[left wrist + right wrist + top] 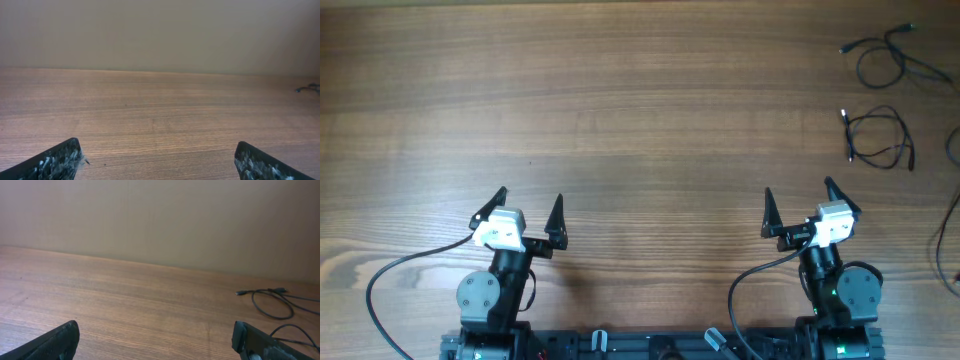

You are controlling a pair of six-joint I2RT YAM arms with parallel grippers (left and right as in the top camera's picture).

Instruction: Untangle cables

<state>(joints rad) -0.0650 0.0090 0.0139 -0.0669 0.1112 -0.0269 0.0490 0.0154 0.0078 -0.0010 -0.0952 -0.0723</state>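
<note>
both arms sit at the near edge of the wooden table [620,100], well apart from each other. the left gripper [529,198] has its two dark fingers spread wide with nothing between them, and the right gripper [798,192] is spread just as wide, also holding nothing. the cables [272,304] lie toward the far right corner of the table, well away from both grippers and on the right arm's side. they are two separate loose loops that do not touch: the upper cable [885,52] curls near the far edge with an end trailing off to the right, and the lower cable [880,135] lies just nearer, a rounded loop with a small pale plug end at its left. the left wrist view catches only a small dark bit of cable at its far right edge. another thin dark cord [948,225] runs along the right border of the overhead view; i cannot tell what it belongs to.
</note>
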